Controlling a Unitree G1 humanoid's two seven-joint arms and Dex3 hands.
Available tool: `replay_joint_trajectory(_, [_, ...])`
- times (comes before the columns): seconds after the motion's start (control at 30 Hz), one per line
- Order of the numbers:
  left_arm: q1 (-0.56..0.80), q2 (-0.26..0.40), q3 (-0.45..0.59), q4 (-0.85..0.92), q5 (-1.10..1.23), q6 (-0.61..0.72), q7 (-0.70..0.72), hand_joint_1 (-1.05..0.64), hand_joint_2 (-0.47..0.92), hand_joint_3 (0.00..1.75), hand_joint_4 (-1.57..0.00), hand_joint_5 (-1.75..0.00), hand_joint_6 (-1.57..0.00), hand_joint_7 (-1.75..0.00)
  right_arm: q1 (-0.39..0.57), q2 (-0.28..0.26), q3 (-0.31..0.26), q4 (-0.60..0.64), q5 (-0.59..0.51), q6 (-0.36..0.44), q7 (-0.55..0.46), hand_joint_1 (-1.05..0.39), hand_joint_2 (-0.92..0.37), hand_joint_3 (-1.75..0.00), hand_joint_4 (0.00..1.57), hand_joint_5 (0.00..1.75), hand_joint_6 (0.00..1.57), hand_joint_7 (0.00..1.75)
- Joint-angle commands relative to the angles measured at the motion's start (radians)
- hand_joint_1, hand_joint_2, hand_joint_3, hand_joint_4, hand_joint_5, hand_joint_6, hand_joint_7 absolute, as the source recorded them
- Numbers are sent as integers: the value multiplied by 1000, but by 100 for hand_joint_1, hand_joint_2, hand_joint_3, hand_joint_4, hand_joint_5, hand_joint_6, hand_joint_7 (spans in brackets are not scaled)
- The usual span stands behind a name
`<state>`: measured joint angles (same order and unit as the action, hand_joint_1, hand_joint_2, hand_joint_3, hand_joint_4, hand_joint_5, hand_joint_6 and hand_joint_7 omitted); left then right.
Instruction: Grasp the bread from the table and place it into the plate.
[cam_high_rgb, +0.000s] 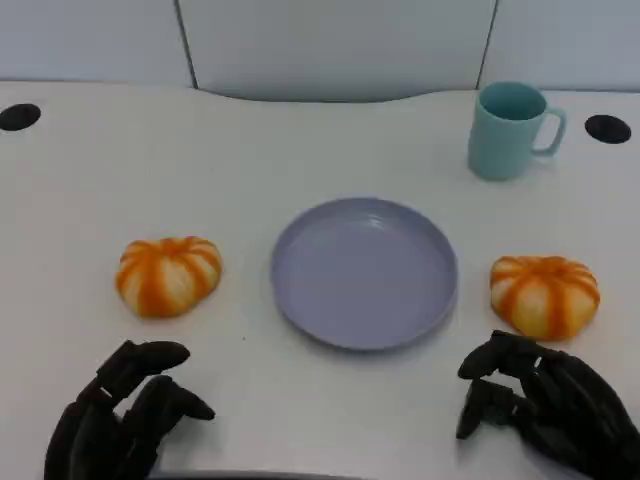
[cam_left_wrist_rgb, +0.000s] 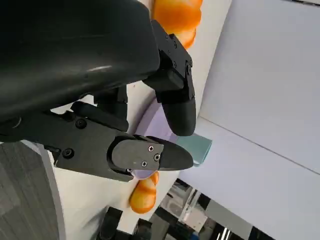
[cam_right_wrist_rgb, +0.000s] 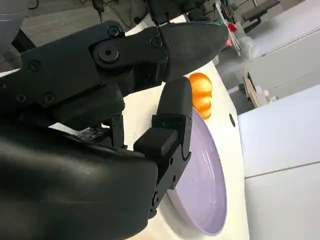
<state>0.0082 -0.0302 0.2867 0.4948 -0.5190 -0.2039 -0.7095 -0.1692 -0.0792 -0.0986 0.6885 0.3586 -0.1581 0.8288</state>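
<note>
A white table (cam_high_rgb: 300, 140) bears a lilac plate (cam_high_rgb: 364, 271) between two orange breads (cam_high_rgb: 168, 274), under pale wall panels (cam_high_rgb: 335, 45). The left hand (cam_high_rgb: 120, 415) and right hand (cam_high_rgb: 550, 400) rest near the front edge, fingers apart and apparently grasping nothing.

Bright, even light — soft shadows, wrist views blurred close-up.

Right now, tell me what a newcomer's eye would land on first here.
The purple plate at the table's middle, empty, with an orange-striped bread on each side: the left bread and the right bread. A teal mug stands behind, toward the right. The left hand and right hand hold nothing.
</note>
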Motion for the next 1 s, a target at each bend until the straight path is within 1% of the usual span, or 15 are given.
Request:
replay_joint_trajectory(0.03, [6, 12, 6, -3, -2, -5, 2, -56, 92, 24, -35, -174, -43, -115, 31, -9, 3, 27, -19, 21, -8, -53, -92, -24, 65, 147, 68, 105])
replay_joint_trajectory(0.23, [11, 16, 9, -8, -7, -5, -6, -55, 92, 24, -35, -174, -44, -114, 36, -5, 5, 24, -20, 17, -8, -53, -92, -24, 65, 147, 67, 105])
replay_joint_trajectory(0.37, [20, 19, -2, -22, 54, -112, 15, -53, 92, 29, -37, -173, -43, -113, 41, 0, 9, 13, -21, 25, -20, -52, -92, -25, 65, 147, 68, 105])
replay_joint_trajectory(0.47, [29, 21, -13, -59, 111, -179, 58, -53, 92, 33, -38, -167, -43, -116, 39, 3, 12, 13, -21, 27, -25, -52, -92, -24, 65, 147, 68, 105])
replay_joint_trajectory(0.67, [35, 24, -26, -79, 134, -205, 88, -53, 92, 34, -39, -164, -42, -118, 34, 3, 13, 21, -18, 24, -23, -53, -92, -23, 66, 147, 69, 104])
replay_joint_trajectory(0.7, [32, 45, -33, -110, 198, -238, 129, -54, 92, 33, -38, -164, -41, -117, 29, 2, 11, 28, -15, 26, -21, -53, -92, -23, 66, 147, 68, 104])
replay_joint_trajectory(0.8, [34, 79, -51, -183, 306, -278, 206, -54, 92, 30, -33, -162, -38, -110, 20, 1, 7, 45, -11, 18, -10, -52, -92, -23, 65, 147, 67, 104])
replay_joint_trajectory(0.87, [33, 107, -65, -227, 320, -292, 205, -47, 92, 27, -25, -159, -34, -101, 16, 4, 3, 58, -10, 12, -5, -52, -92, -23, 65, 147, 67, 104])
replay_joint_trajectory(0.93, [28, 151, -76, -248, 375, -340, 217, -45, 92, 26, -20, -155, -32, -92, 12, 6, -1, 71, -8, 4, 2, -52, -92, -23, 65, 147, 67, 104])
replay_joint_trajectory(1.0, [27, 203, -81, -273, 479, -378, 265, -50, 92, 21, -20, -139, -38, -65, 11, 8, -3, 78, -9, -2, 5, -52, -92, -22, 65, 147, 67, 103])
